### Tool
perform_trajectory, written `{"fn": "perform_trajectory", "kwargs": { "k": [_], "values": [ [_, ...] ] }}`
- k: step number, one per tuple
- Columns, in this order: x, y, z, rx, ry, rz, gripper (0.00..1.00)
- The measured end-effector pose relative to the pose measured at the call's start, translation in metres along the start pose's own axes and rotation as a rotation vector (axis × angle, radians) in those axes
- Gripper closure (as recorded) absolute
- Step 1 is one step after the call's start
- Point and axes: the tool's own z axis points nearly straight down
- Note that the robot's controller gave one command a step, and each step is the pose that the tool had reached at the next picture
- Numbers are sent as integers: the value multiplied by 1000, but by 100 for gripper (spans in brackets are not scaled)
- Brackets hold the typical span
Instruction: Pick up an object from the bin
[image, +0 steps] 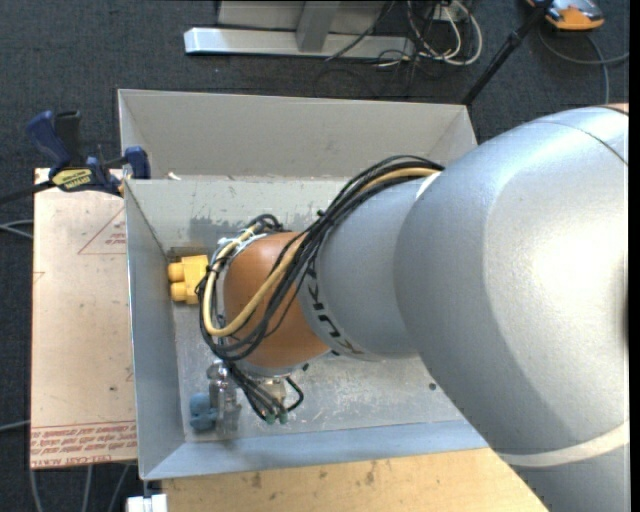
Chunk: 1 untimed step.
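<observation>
The bin (150, 330) is dull grey sheet metal with sloping walls and a scuffed floor. A chunky yellow plastic block (187, 278) with rounded knobs lies against the wall at the view's left. The hand (224, 398) (bare metal, under the arm's smooth orange cover and looped cables) sits low in the near-left corner, just beside a small blue piece (201, 410). Whether the hand is spread or closed cannot be told. Two walls crowd it, and bare floor lies open to its right.
</observation>
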Motion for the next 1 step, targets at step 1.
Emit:
{"fn": "perform_trajectory", "kwargs": {
  "k": [1],
  "values": [
    [-15,13,-139,-3,-9,41,100]
  ]
}}
